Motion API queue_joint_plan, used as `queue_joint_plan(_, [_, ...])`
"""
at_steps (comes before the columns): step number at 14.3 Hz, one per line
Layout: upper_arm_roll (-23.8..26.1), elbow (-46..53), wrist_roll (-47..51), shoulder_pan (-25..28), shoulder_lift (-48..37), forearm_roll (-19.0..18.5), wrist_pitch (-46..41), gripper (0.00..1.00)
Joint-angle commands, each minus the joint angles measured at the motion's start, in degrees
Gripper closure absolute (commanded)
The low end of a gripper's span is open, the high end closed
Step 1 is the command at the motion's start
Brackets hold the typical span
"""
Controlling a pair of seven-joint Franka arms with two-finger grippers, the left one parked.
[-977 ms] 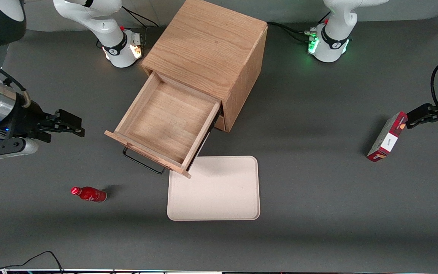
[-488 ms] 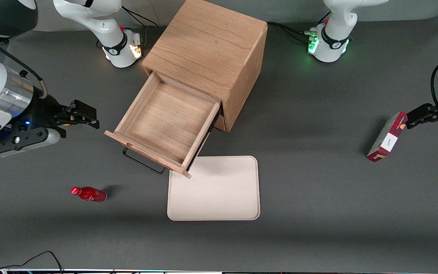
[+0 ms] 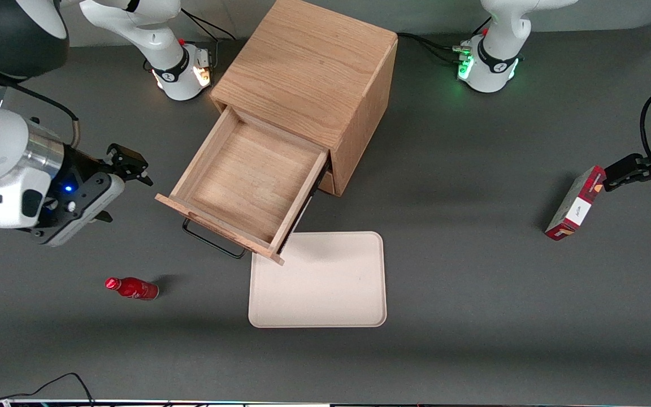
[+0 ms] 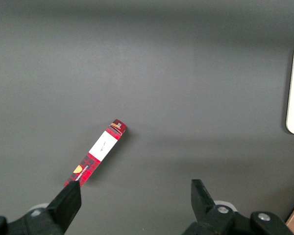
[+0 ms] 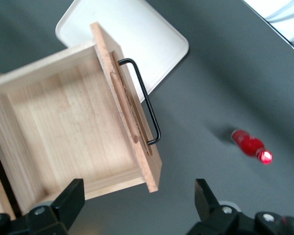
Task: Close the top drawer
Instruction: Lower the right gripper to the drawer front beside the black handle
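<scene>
The top drawer [image 3: 246, 181] of the light oak cabinet [image 3: 308, 68] stands pulled far out and is empty. Its thin black bar handle [image 3: 212, 242] sits on the flat front, facing the front camera. My right gripper [image 3: 133, 167] hovers beside the drawer's side wall, toward the working arm's end of the table, apart from the wood. It is open and empty. In the right wrist view the drawer [image 5: 63, 127], its handle [image 5: 146, 105] and the front's corner show between the spread fingers of the gripper [image 5: 137, 198]. The lower drawer is hidden under the top one.
A cream tray [image 3: 320, 282] lies on the table just in front of the drawer's front, also in the right wrist view [image 5: 137, 34]. A small red bottle [image 3: 132, 288] lies nearer the front camera than the gripper. A red box [image 3: 574, 203] is at the parked arm's end.
My right gripper has moved toward the open drawer and turned, so its fingers now sit close beside the drawer's side wall. The drawer has not moved.
</scene>
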Motion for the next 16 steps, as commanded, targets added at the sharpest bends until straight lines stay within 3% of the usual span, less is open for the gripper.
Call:
queue_joint_plan(1, [0.39,4.97,-7.14,0.20,3.92,-0.97,-0.16,0.00])
queue_joint_plan(9, [-0.04,4.28,-6.44,-0.15,4.63,-0.35,1.33,0.00])
queue_joint_plan(14, [0.39,3.93,-4.60,-0.59,11.30,0.09,3.00,0.00])
queue_joint_plan(16, [0.22,4.01,-2.76,-0.68,13.41,4.29,3.88,0.00])
